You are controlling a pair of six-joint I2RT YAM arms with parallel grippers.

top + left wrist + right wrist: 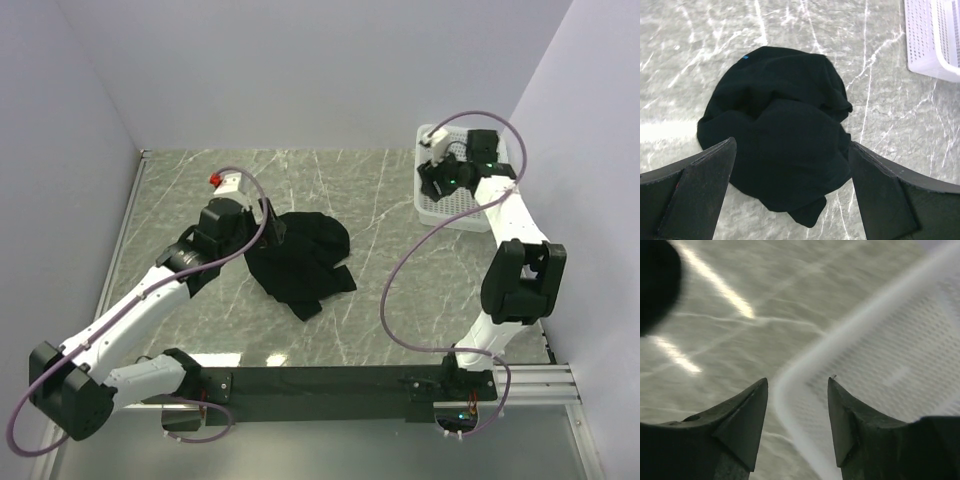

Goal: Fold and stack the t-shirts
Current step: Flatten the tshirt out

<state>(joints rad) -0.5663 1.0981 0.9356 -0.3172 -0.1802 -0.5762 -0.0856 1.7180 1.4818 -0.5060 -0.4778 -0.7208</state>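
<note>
On the table: one t-shirt heap [300, 262], one basket [447, 212]

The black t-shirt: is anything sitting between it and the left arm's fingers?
Nothing visible. The left fingers stand open, facing the crumpled t-shirt, with no object between; the white basket sits off to the side.

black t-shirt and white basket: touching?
Apart. The top external view shows bare table between the t-shirt and the basket; the left wrist view shows the same gap.
</note>
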